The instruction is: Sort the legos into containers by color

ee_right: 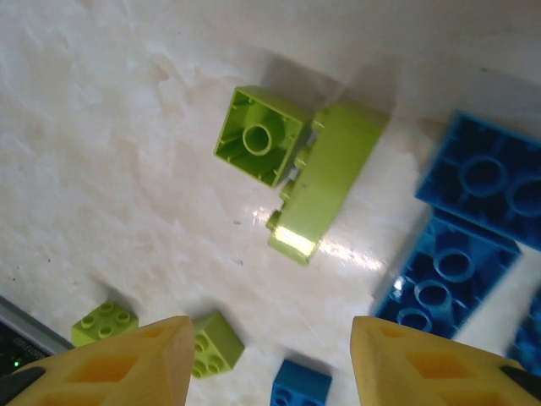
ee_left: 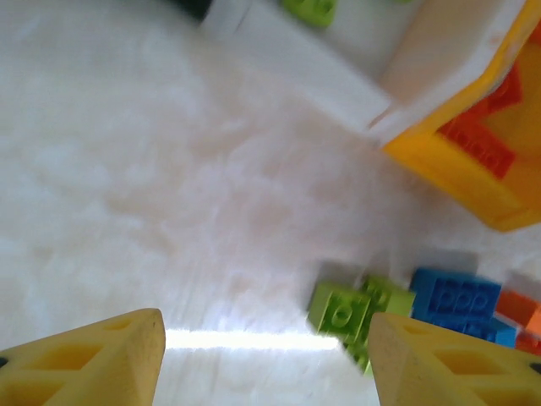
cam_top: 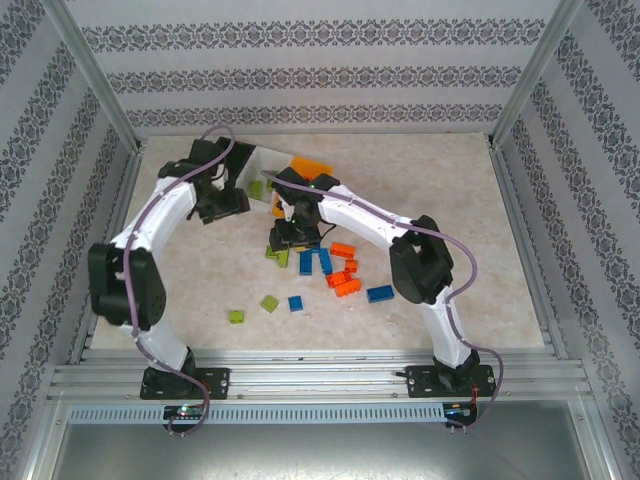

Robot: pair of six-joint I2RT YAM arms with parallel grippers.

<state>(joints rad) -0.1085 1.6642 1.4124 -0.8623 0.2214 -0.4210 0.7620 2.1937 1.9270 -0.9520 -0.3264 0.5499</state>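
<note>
The left jaws stand apart with nothing between them, their yellow fingertips hanging over the bare bench just in front of the containers. The left wrist view shows the white bin with a lime brick inside, and beside it the orange-yellow bin holding an orange-red brick. So each colour seems to have its own bin, and the open tops face up so that a brick can go in from above. The right jaws are also apart and empty, their fingertips hovering over a pair of lime legos: a square one lying with its hollow side up, touching a longer one that is tipped on its side. I judge that this arm is lining up for one of these two, and the contact may make a clean grip difficult, because the neighbour can be pushed or lifted together with it. Most legos lie loose in the middle of the bench: blue ones, orange-red ones, and nearer to the arm bases a stray lime one with a blue one beside it, so the sorting looks far from finished
</note>
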